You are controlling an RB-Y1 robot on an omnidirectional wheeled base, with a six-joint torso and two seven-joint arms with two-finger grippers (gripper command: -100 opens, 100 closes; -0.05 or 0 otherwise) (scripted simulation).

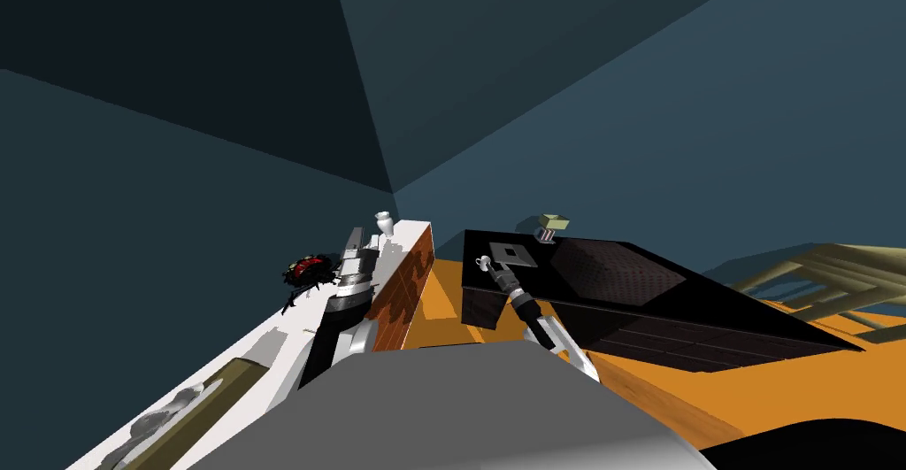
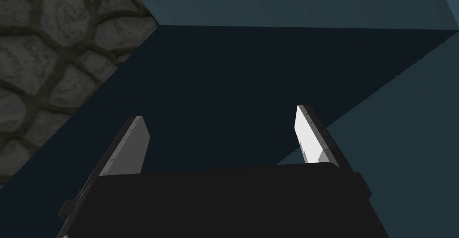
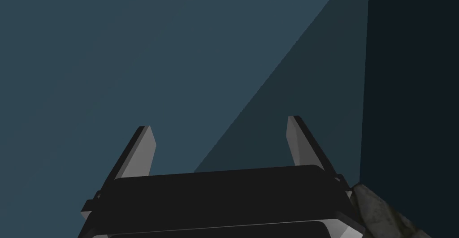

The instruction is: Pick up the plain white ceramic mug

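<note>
Reaching is the step in hand: the right gripper (image 3: 219,134) is hovering, fingers apart and empty, beside what seems to be the white mug (image 1: 482,263) on the dark table (image 1: 619,283), at its corner. Next it needs tilting down toward the mug. The left gripper (image 2: 222,130) is gaping too.

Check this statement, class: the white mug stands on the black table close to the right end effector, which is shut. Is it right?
Not quite. The right end effector is open, not shut: the right wrist view shows its fingers standing well apart with nothing between them. The rest holds: the white mug stands on the black table close to it.
</note>
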